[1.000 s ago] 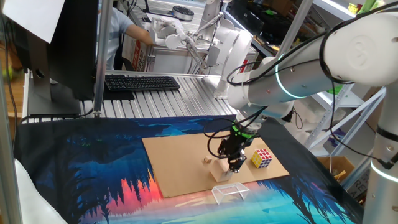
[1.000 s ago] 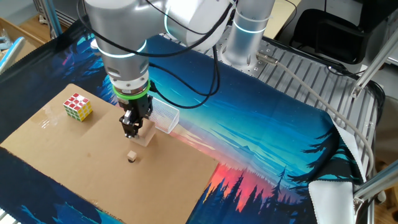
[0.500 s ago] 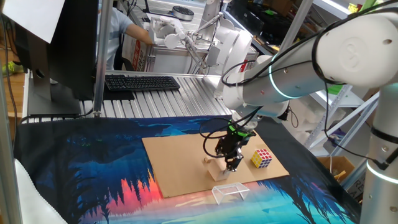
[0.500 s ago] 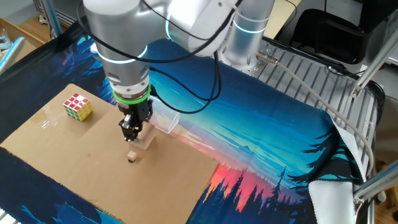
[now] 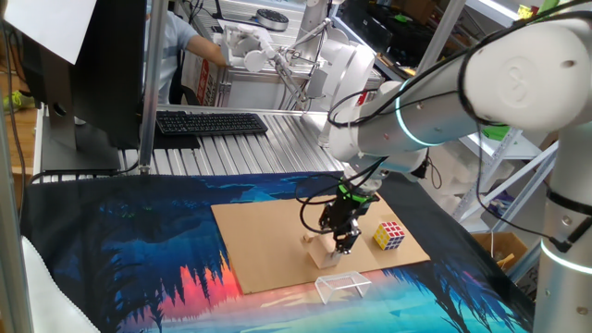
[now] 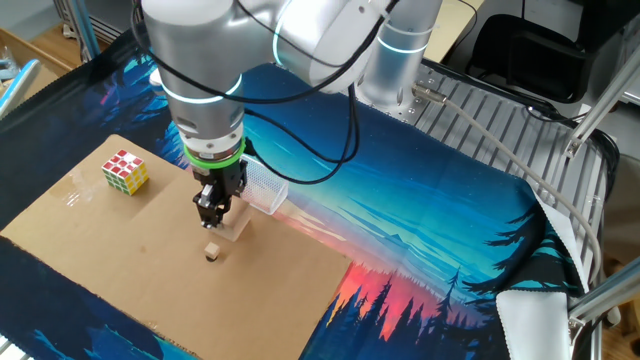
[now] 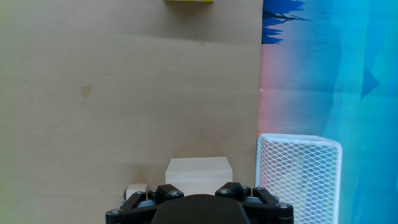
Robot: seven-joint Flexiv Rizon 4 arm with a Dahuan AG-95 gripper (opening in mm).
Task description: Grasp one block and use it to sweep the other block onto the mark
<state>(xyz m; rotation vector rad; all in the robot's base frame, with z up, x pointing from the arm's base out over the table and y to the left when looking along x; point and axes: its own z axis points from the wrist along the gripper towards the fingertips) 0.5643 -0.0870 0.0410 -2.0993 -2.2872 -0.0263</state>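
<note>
Clamping the tan cube (image 7: 198, 173) between the jaws, tiny wooden piece (image 6: 211, 252) lying just beside it

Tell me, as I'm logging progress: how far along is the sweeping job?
Done: the end effector looks closed on the plain light-tan wooden cube, down on the brown cardboard sheet. In hand: the cube sits right beside the tiny rounded tan wooden piece, contact unclear. Left: pushing that piece to the small dark dot, which lies right at it.
</note>
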